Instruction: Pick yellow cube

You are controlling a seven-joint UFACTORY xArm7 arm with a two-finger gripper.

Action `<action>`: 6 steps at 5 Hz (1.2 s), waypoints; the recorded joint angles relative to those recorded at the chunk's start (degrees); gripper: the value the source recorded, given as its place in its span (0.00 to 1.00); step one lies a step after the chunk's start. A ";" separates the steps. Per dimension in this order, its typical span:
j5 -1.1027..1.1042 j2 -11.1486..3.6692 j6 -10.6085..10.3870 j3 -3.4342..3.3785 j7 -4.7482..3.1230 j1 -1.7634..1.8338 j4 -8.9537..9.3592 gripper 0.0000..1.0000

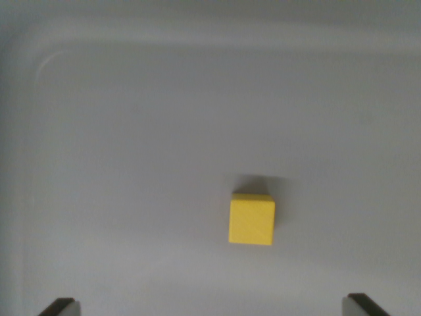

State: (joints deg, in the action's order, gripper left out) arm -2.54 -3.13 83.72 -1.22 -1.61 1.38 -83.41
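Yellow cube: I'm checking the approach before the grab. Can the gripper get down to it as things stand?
Probably yes. The yellow cube sits alone on the grey tray, nothing near it, and the gripper has its jaws wide apart, with the cube slightly right of centre.

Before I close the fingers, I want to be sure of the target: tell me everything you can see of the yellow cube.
The yellow cube is small, plain, matte and evenly coloured, with crisp edges. It sits flat and square to the view on the pale grey tray, right of centre, casting a soft shadow behind. Nothing else touches it; the fingers are apart, below it.
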 joint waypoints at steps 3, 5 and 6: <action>0.02 -0.82 -2.12 0.10 -0.29 0.02 1.50 0.00; 0.04 -1.70 -4.41 0.21 -0.60 0.05 3.14 0.00; 0.06 -2.60 -6.73 0.32 -0.91 0.07 4.78 0.00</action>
State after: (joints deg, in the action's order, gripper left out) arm -2.49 -5.73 77.00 -0.89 -2.53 1.45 -78.63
